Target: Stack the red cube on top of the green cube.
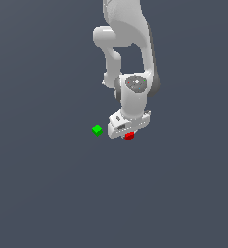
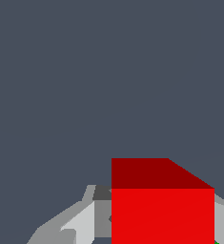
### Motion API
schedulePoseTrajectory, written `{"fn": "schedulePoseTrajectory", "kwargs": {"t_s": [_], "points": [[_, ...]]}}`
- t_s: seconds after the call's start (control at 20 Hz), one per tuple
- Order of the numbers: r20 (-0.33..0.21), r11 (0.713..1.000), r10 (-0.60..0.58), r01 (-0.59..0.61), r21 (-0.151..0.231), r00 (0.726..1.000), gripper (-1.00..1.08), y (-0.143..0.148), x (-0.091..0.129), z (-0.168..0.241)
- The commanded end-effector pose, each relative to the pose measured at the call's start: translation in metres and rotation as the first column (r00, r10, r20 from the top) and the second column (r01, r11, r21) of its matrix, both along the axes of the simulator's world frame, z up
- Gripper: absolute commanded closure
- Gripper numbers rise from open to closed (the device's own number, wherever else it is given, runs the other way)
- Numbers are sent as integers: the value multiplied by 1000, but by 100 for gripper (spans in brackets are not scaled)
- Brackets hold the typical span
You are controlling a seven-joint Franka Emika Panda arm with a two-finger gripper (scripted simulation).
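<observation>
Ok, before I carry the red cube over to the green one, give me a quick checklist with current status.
1. Red cube sits between the pincer fingers: ok.
2. Pincer firmly shut on it: cannot tell; contact is not clearly visible.
3. Red cube lifted off the surface: cannot tell.
4. Green cube top bare, nothing on it: ok.
5. Green cube stands apart from the pincer, toward the exterior view's left: ok.

floor: plain slate-grey surface [image 1: 42, 193] | texture: none (flat, uniform) | light: even, no strong shadows
</observation>
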State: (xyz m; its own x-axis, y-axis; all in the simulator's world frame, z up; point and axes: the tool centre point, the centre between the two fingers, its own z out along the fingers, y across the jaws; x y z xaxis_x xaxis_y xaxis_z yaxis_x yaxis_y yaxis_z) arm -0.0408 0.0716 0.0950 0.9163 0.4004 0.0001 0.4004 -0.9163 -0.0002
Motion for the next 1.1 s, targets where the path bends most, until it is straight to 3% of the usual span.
{"fn": "schedulePoseTrajectory", "kwargs": {"t_s": [0.0,0.55,1.05], "points": [[1,1000,-1,1,0,1000,108,-27,-14,-5],[0,1000,-1,1,0,1000,108,-126,-61,-26],[0,1000,-1,1,0,1000,108,-163,-76,-33]]}}
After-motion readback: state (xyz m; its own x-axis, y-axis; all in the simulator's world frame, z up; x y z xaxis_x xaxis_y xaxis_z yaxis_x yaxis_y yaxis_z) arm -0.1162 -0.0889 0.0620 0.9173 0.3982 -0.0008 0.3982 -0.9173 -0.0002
